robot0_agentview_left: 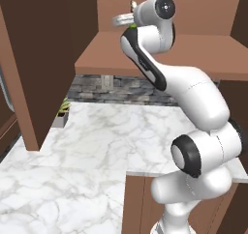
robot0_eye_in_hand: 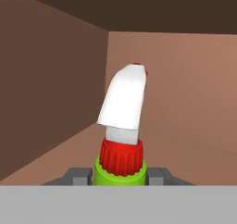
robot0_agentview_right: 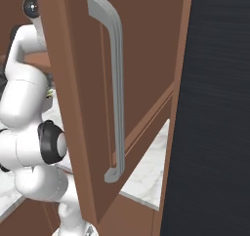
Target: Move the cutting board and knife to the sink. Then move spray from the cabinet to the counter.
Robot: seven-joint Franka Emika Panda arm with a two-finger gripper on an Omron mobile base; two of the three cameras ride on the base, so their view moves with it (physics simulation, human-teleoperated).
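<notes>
Holding item: spray [robot0_eye_in_hand: 121, 126], green bottle with red collar and white trigger head, upright inside the cabinet [robot0_agentview_left: 160, 54], close to its back corner. In the hand view I see the gripper [robot0_eye_in_hand: 120, 176] closed on the bottle's neck, one grey finger pad on each side of the green shoulder just below the red collar.

Position: from the left base view I have the arm reaching up over the desk [robot0_agentview_left: 87, 146] onto the cabinet shelf, with a sliver of green showing beside the wrist.

Adjacent: open cabinet door with grey handle [robot0_agentview_right: 114, 93], hanging close beside the arm in the right base view. Small potted plant [robot0_agentview_left: 63, 109] on the desk below the cabinet's left wall.

Stage, as I judge it: bottle grasped, not yet released in the cabinet.

Risks, as I judge them:
- Grip sits high on a narrow neck; the bottle may pivot or slip if I swing fast.
- Trigger head may catch the cabinet's top panel if I lift too far.
- Elbow may strike the open door as I withdraw.
</notes>
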